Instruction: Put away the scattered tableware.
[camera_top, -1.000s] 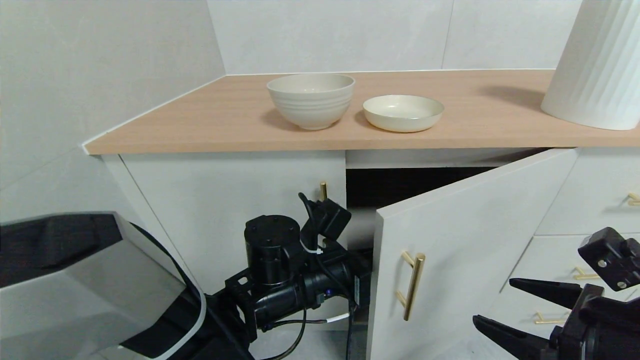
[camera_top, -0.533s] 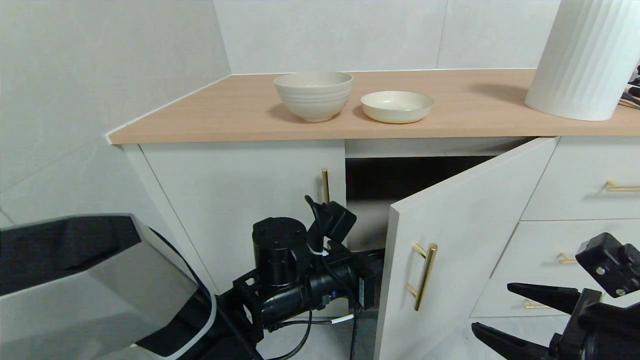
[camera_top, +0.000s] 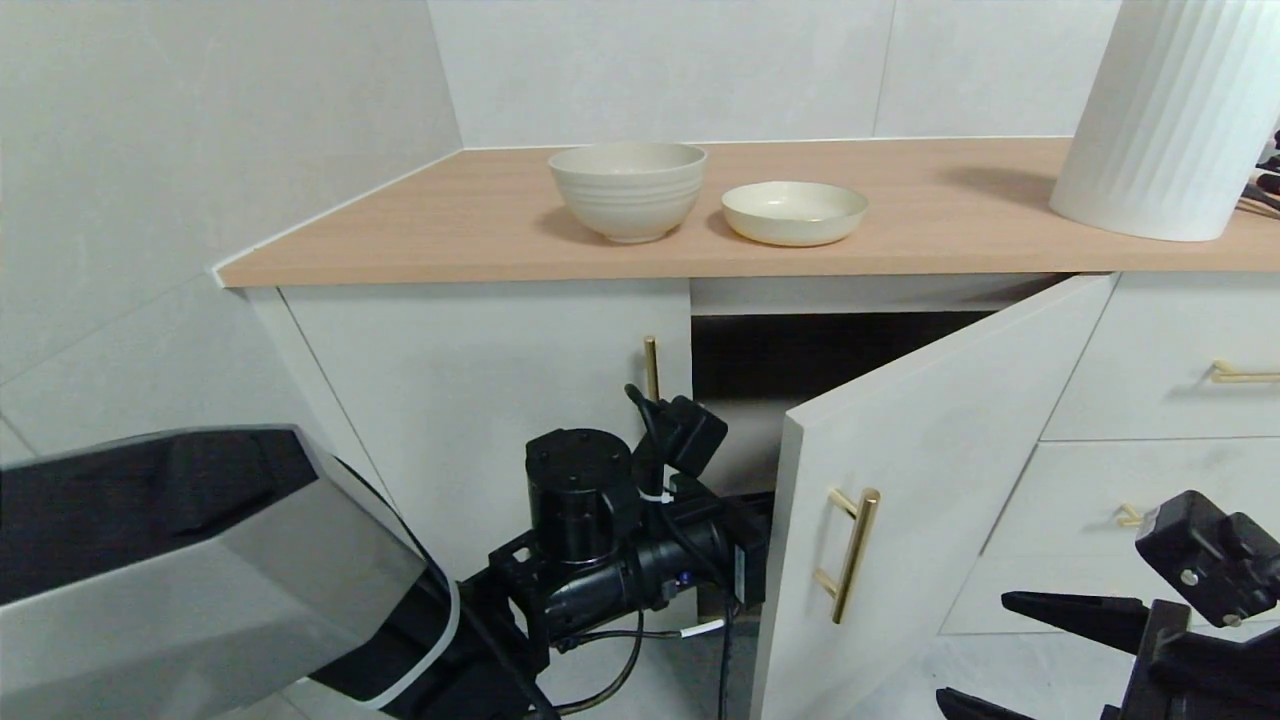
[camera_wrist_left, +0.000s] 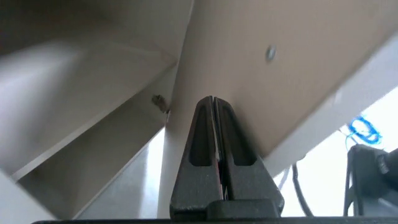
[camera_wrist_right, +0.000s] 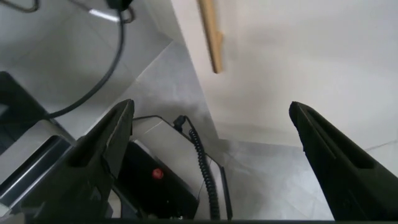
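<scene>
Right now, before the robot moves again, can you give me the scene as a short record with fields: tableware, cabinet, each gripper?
Tableware: deep cream ribbed bowl and shallow cream dish, side by side but apart, on the wooden countertop; neither put away.
Cabinet: white cabinet door with brass bar handle stands partly open; dark inside.
Left gripper: shut, holding nothing, low at the opening by the door's inner face.
Right gripper: open, empty, low on the door's outer side.
Other: tall white ribbed vase at the countertop's right end.
</scene>
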